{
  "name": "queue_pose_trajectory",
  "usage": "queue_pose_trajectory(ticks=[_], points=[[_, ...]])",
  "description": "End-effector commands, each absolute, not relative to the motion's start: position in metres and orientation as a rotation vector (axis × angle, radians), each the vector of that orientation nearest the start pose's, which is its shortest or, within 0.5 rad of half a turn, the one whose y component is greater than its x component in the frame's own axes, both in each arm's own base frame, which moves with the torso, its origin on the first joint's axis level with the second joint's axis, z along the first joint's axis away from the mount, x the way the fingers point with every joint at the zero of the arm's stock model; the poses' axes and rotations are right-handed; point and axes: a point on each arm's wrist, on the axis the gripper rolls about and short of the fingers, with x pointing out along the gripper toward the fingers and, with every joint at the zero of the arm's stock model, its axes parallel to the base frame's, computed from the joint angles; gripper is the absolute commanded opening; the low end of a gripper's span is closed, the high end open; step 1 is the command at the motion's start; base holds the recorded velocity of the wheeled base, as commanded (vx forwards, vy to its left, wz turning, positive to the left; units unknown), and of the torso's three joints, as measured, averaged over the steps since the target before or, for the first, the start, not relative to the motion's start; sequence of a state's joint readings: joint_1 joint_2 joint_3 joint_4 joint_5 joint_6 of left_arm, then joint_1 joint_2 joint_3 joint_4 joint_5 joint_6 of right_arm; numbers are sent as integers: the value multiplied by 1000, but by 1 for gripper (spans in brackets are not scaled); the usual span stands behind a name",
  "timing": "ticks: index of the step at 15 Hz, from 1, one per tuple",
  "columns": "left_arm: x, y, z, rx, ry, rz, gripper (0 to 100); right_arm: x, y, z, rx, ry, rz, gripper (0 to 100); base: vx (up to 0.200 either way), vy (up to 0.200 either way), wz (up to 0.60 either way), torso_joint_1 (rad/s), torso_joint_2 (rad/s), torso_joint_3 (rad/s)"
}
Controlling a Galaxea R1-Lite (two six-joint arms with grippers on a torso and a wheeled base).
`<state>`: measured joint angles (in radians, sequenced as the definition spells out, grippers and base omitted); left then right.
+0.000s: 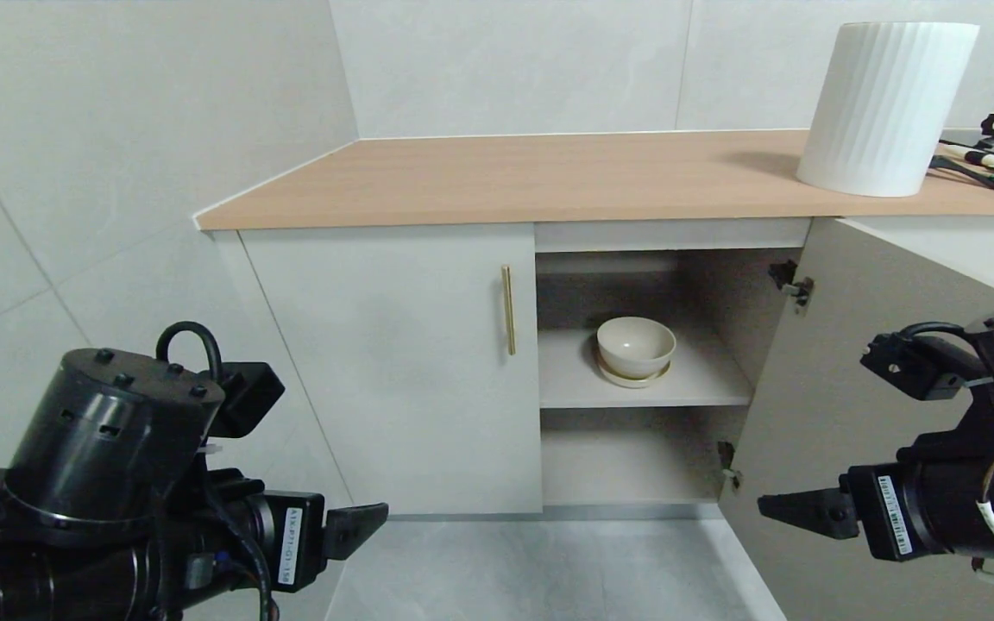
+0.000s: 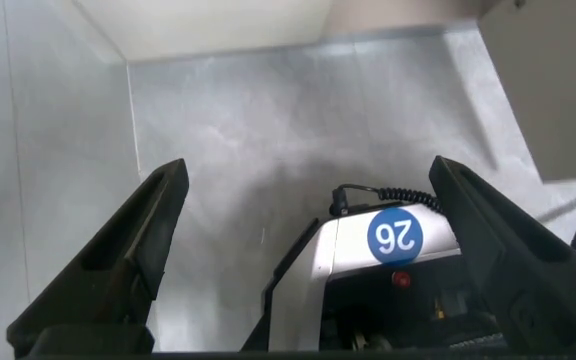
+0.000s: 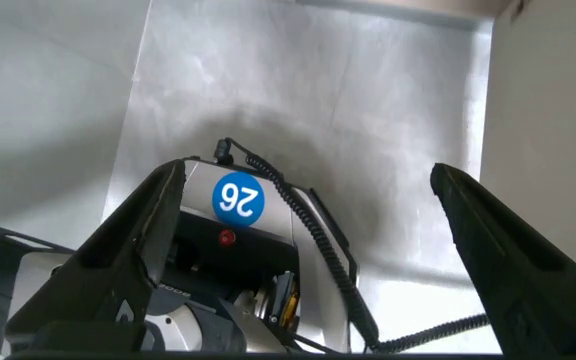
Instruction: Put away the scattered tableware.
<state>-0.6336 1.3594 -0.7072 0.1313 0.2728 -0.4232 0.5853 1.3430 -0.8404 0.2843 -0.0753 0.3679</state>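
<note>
The left gripper (image 2: 308, 175) is open, its 2 black fingers (image 2: 148, 235) spread wide with nothing between them, low over the pale grey tiled floor (image 1: 549, 569). In the head view it sits in front of the closed pale grey left cabinet door (image 1: 393, 362), well apart from it. The right gripper (image 3: 308, 178) is also open and empty, its 2 black fingers (image 3: 488, 240) far apart. It hangs low, close to the inner face of the open pale grey right cabinet door (image 1: 816, 414).

Between the 2 doors, the cabinet's interior is exposed. A round cream ceramic bowl (image 1: 635, 345) stands upright on a matching cream saucer (image 1: 632, 377), which rests on the pale inner shelf (image 1: 695, 384). The closed door carries 1 slim vertical brass handle (image 1: 507, 309) at its edge.

Above runs the light wooden countertop (image 1: 506, 177). At its right end stands a tall white ribbed cylindrical container (image 1: 890, 103), and beside it lie several thin dark tools (image 1: 993, 159), too small to identify.
</note>
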Motion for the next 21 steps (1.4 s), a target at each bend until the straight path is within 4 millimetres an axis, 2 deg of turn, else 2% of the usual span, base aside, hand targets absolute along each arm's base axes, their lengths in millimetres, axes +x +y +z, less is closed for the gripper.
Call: queue_pose_trajectory(ticks=[1, 9, 13, 21], points=[[160, -110, 174, -54, 764, -183, 100, 164, 107, 199, 82, 836, 333, 100, 0, 0, 0, 0, 0, 0], [160, -110, 173, -48, 769, -183, 100, 163, 106, 199, 74, 831, 325, 100, 0, 0, 0, 0, 0, 0], [160, -109, 168, -8, 776, -174, 100, 152, 98, 203, 29, 860, 330, 100, 0, -200, 0, 0, 2, 6], [160, -110, 168, -7, 775, -175, 100, 84, 54, 216, -333, 966, 460, 100, 0, -200, 0, 2, 3, 1]])
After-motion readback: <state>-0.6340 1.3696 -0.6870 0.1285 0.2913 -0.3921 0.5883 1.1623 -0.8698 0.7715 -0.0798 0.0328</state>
